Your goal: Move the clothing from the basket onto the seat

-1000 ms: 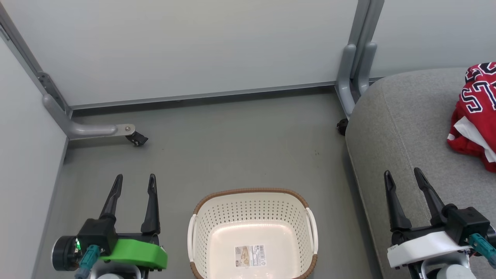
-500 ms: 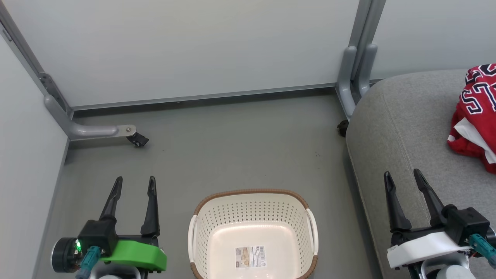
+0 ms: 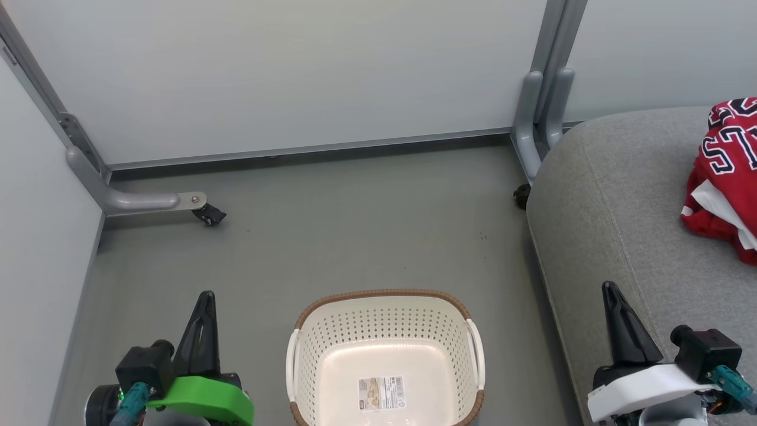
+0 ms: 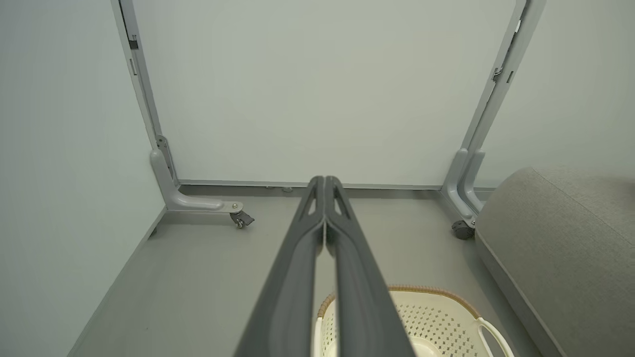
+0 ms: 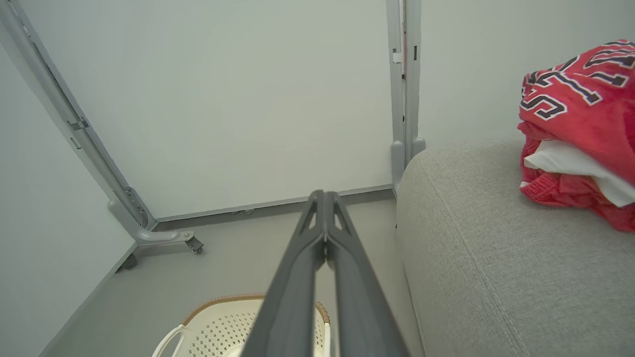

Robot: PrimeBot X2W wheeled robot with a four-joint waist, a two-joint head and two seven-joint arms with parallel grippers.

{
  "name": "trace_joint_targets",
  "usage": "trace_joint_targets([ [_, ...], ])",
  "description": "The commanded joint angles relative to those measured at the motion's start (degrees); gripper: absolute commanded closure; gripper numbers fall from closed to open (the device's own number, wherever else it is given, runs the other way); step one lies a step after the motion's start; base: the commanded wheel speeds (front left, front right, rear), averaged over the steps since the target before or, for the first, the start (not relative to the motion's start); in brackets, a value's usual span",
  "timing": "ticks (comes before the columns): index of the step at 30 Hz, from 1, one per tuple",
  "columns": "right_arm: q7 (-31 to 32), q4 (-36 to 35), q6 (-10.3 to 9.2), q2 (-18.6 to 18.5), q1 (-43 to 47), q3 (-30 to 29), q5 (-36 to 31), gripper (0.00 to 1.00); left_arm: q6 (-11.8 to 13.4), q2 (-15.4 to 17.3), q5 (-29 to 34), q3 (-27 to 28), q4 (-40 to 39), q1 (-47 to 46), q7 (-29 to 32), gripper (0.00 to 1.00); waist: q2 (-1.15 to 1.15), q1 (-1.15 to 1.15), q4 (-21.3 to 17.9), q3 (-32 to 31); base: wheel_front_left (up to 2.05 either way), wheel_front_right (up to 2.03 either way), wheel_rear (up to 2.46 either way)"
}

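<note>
- Fingers (image 3: 200, 337) of your left gripper (image 3: 205, 294) are pressed tip to tip with nothing between them, and the right gripper (image 3: 611, 288) is clenched empty the same way (each wrist view shows its two dark blades meeting).
- The clothing (image 3: 724, 177) lies heaped on the seat (image 3: 615, 195), well in from the seat's edge that faces the basket. The lettered jersey (image 3: 733, 142) is on top, with white fabric showing beneath it.
- The basket (image 3: 384, 292) stands on the floor (image 3: 355, 225) between your grippers, near that same edge of the seat. Its bottom shows just a label sticker (image 3: 381, 391).
- I judge the transfer done, so the step in hand is parking the arms. Hold both clear of the basket's side handles, and hold the right one off the cushion.
- Before you stop, check that the heap isn't hanging over the seat's far side (the head view cuts that part off).
</note>
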Motion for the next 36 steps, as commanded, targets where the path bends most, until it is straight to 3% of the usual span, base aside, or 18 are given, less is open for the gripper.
trace_joint_targets([
  [1,0.6,-0.57,0.0,-0.25,-1.08,-0.37,2.83,1.0,-0.23,0.06,-2.95,0.69,-0.79,-1.01,0.55,1.0,0.0,0.0,-0.09,0.02,0.0,0.0,0.0],
  [36,8.92,2.55,-0.01,-0.55,-4.28,-2.27,33.94,1.0,-1.5,0.06,-35.48,4.41,-0.73,-2.92,8.66,1.0,0.0,0.0,-2.0,0.32,0.0,0.0,0.0],
])
